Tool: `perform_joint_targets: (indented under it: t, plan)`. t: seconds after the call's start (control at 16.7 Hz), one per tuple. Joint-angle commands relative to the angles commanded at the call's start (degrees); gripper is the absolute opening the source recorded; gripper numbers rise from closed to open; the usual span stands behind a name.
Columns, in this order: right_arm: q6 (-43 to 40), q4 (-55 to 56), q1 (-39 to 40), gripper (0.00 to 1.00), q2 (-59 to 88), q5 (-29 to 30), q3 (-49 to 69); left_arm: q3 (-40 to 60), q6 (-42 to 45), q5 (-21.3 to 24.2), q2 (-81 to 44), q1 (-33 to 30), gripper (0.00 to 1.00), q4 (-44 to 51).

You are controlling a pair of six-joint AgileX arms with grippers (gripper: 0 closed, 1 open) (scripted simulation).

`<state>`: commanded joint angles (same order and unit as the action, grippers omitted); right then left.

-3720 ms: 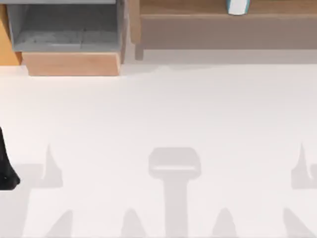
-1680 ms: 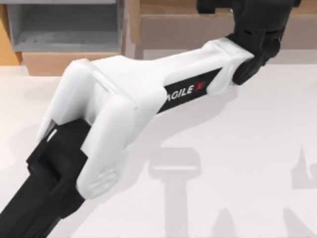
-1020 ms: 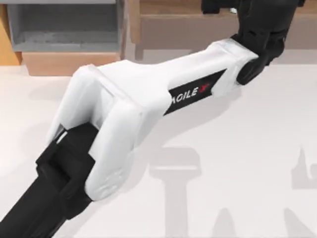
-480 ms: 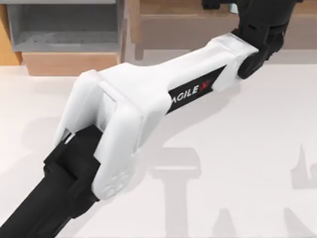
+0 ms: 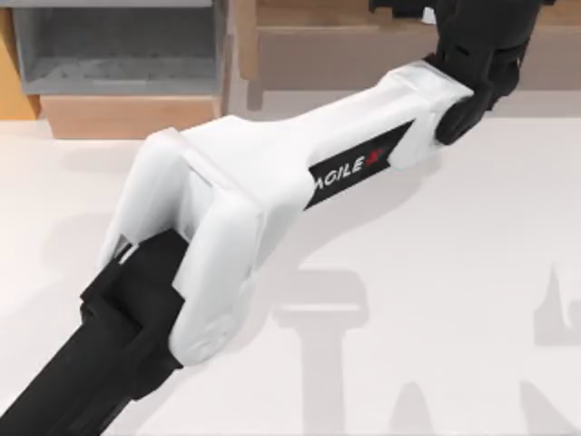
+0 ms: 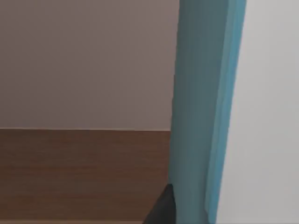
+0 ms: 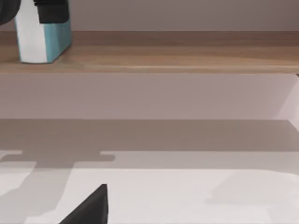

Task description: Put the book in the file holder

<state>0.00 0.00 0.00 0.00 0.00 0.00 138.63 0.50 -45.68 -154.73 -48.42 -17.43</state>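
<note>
Book upright on far wooden shelf, right of file holder. Left gripper at its top, grasp step; finger state cannot tell. Next: lift clear, carry left.

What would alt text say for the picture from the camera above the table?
A white and black robot arm, the left arm, stretches diagonally across a pale table toward a long brown wooden shelf at the back right. A grey open-fronted file holder with a light wood lip sits at the back left.
</note>
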Motion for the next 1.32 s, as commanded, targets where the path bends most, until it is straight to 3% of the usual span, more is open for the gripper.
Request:
perform_joint_targets:
  t: [0.3,0.36,1.32]
  plan:
    - [0.0,0.0,0.0,1.0,0.0,0.0,0.0,0.0,0.0,0.0,0.0,0.0,0.02,0.0]
    - [0.0,0.0,0.0,1.0,0.0,0.0,0.0,0.0,0.0,0.0,0.0,0.0,0.0,0.0]
    - [0.0,0.0,0.0,1.0,0.0,0.0,0.0,3.26,0.08,-0.03,0.13,-0.28,0.0,3.31]
